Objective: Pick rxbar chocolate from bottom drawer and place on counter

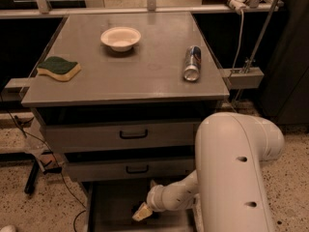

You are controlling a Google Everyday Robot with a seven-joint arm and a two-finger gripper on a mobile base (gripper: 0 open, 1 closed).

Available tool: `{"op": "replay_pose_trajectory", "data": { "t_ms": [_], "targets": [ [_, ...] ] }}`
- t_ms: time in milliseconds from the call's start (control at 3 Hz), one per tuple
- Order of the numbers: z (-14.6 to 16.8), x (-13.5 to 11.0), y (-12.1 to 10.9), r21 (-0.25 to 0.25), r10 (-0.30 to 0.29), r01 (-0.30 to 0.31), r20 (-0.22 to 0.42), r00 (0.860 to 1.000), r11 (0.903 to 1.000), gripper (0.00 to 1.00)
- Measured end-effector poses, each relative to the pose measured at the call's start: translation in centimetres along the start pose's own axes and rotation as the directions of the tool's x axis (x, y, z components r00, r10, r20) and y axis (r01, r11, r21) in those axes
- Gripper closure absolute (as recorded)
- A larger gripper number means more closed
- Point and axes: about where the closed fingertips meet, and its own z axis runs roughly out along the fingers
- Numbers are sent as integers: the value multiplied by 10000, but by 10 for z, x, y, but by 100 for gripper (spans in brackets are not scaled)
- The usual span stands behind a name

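Observation:
The bottom drawer (110, 204) is pulled open at the foot of the cabinet, and its dark floor shows. My gripper (143, 211) is down inside it at the end of the white arm (231, 178), low over the floor. A small dark flat shape, apparently the rxbar chocolate (136, 208), lies right against the gripper's tip. It is not held. The grey counter (145, 76) is the cabinet's top, well above the gripper.
On the counter are a green-and-yellow sponge (59, 67) at the left, a white bowl (120, 37) at the back, and a can (192, 63) lying on its side at the right. The two upper drawers (133, 134) are shut. Cables lie on the floor at the left.

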Motion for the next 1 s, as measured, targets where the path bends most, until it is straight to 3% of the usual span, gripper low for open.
{"op": "replay_pose_trajectory", "data": {
  "t_ms": [333,667,1000],
  "targets": [
    [0,0,0,0,-2,2,-4,10000,10000,0],
    [9,12,0,28,-221,222,-415,9989,9997,0],
    [21,39,-6,39,-262,266,-878,9958,9996,0]
  ]
}}
